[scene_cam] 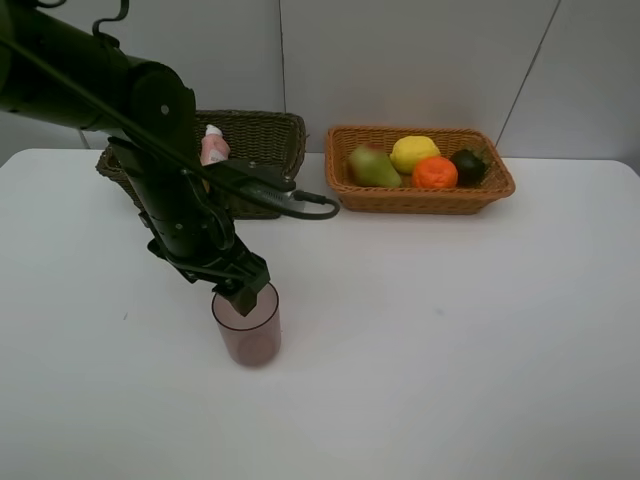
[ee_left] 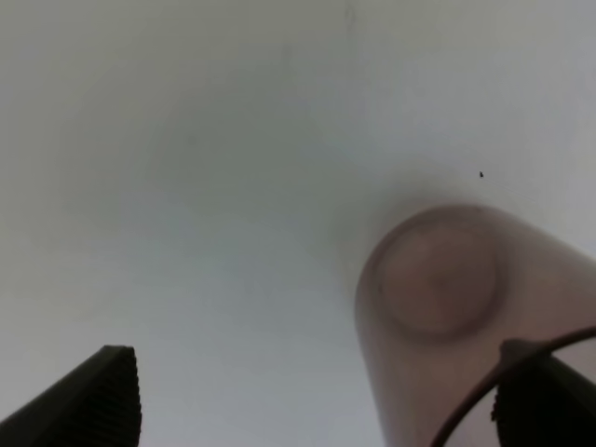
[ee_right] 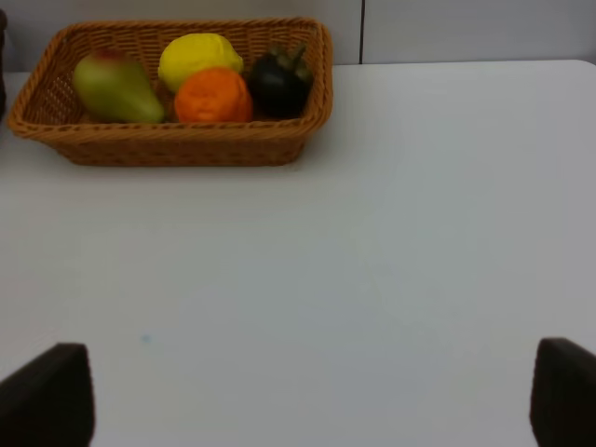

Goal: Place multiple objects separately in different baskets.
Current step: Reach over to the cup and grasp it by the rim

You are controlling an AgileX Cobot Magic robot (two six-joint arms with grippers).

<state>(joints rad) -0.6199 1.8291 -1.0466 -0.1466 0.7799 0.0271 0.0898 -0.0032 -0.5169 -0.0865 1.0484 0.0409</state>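
With the fruit already in the tan basket (scene_cam: 420, 198), the left gripper (scene_cam: 243, 291), jaws wide, straddles the rim of the upright cup (scene_cam: 247, 327) mid-table; next it should close, then carry it to the dark basket (scene_cam: 268, 132).

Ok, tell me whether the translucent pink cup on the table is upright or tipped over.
Upright. The translucent pink cup stands on its base on the white table, open rim facing up, directly under the left gripper.
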